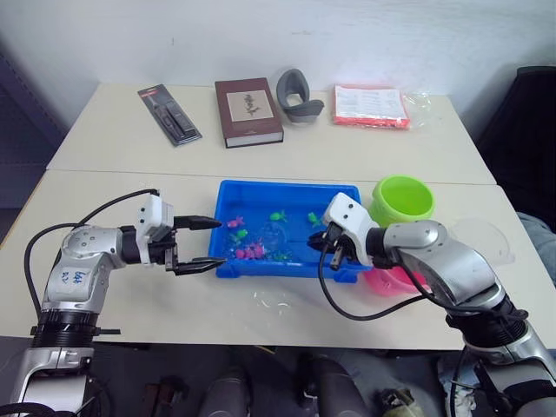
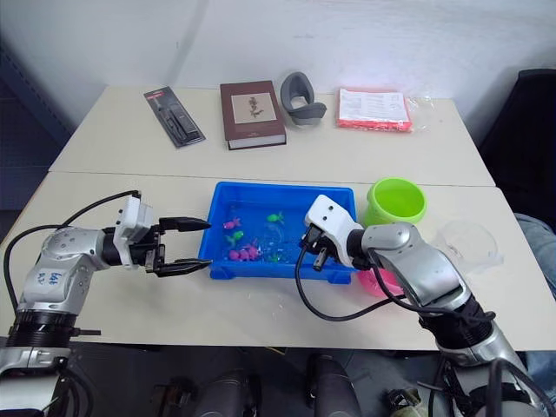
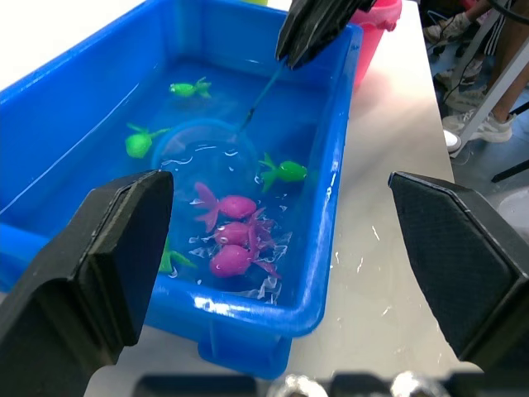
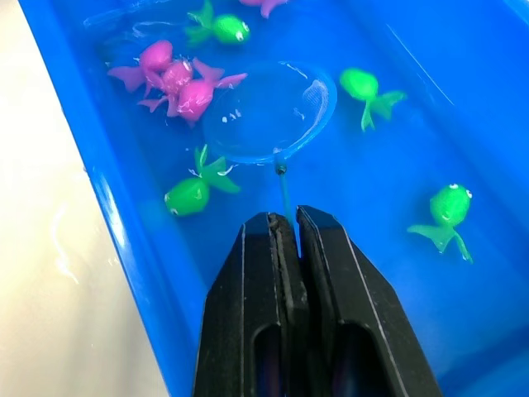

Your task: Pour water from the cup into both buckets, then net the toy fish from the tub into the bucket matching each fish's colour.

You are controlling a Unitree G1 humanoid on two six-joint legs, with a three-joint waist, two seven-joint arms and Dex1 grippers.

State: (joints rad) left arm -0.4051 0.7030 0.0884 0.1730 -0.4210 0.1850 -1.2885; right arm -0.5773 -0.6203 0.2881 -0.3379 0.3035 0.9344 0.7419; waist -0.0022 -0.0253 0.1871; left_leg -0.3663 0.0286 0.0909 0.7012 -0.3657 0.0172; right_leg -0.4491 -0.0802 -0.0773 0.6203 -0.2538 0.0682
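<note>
Clamped on the thin handle of the net (image 4: 269, 116), the right gripper (image 4: 291, 227) risks the hoop twisting and spilling any toy fish (image 4: 192, 192) lifted just ahead of it, while the left gripper (image 1: 198, 245) waits wide open.

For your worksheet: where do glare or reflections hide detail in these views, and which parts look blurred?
Left wrist view: ripples glint round the pink fish in the tub; open left gripper's fingers loom blurred. Right wrist view: net mesh gleams pale; right gripper shut on its handle.
</note>
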